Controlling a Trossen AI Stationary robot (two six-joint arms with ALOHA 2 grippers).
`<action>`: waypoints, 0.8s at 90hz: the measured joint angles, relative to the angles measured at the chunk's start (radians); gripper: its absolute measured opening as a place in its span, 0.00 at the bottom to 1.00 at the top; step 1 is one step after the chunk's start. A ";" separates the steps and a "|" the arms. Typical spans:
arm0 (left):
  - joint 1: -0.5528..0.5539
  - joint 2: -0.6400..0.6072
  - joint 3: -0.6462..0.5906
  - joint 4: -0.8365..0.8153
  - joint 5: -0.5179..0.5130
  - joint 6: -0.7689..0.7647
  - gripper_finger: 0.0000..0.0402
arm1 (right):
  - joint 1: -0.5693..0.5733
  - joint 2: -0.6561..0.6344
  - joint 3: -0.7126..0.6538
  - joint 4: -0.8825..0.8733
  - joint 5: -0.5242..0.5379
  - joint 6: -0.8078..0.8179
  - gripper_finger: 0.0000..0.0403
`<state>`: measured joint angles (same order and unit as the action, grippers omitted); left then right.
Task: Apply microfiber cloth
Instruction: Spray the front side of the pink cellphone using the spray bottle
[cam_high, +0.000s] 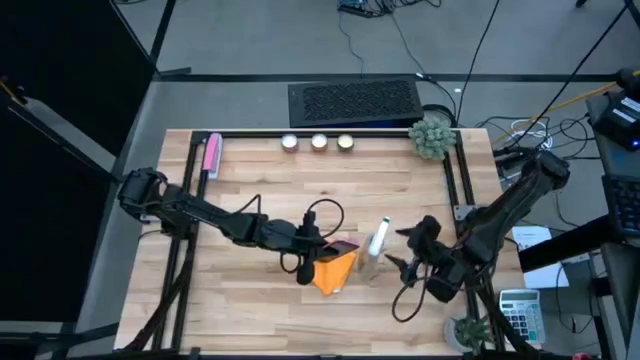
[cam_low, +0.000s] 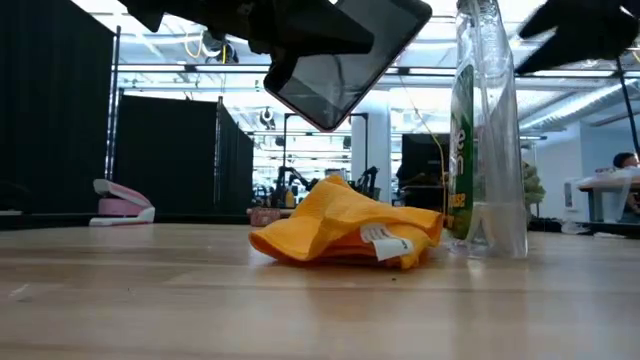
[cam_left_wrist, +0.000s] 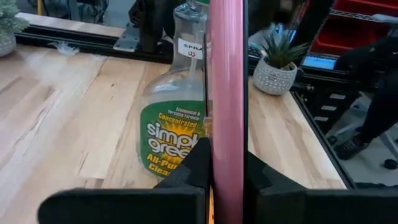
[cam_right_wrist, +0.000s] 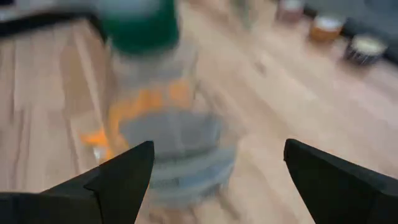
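Observation:
The orange microfiber cloth (cam_low: 345, 232) lies crumpled on the wooden table (cam_high: 250, 300), its white tag toward the near side. Above it hangs a black phone with a pink edge (cam_low: 345, 60), with my left gripper (cam_high: 318, 246) shut on it. A clear spray bottle with a green label (cam_low: 485, 130) stands upright just right of the cloth (cam_high: 335, 272). My right gripper (cam_high: 402, 250) is open on the bottle's right, its fingers (cam_right_wrist: 124, 180) wide apart and facing the bottle (cam_right_wrist: 161, 124) without touching it. My left gripper pinches the phone between its two fingers (cam_left_wrist: 196, 165), one on each flat face, beside the pink edge (cam_left_wrist: 227, 143). The phone shows edge-on between them. It is lifted clear of the table and tilted over the cloth.
A pink flat thing (cam_high: 211, 153) lies at the far left. Three small candles (cam_high: 318, 142) and a green plant (cam_high: 432, 135) stand along the far edge. A potted plant (cam_high: 470, 330) sits on the table at the near right corner, and a calculator sits off it. A black rail (cam_high: 455, 180) frames the table.

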<state>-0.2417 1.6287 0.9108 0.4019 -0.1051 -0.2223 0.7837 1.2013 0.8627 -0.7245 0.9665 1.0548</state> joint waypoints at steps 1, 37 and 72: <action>0.000 0.000 0.000 0.000 0.000 0.000 0.03 | 0.000 -0.003 0.000 0.007 0.007 -0.011 0.85; 0.000 0.000 0.000 0.000 0.003 0.001 0.03 | 0.003 -0.020 0.000 0.217 0.119 -0.384 0.85; 0.022 0.000 0.000 0.010 0.004 0.008 0.03 | -0.012 -0.009 0.000 0.288 0.100 -0.433 0.85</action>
<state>-0.2194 1.6287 0.9108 0.4122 -0.1013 -0.2147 0.7714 1.1923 0.8627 -0.4362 1.0668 0.6214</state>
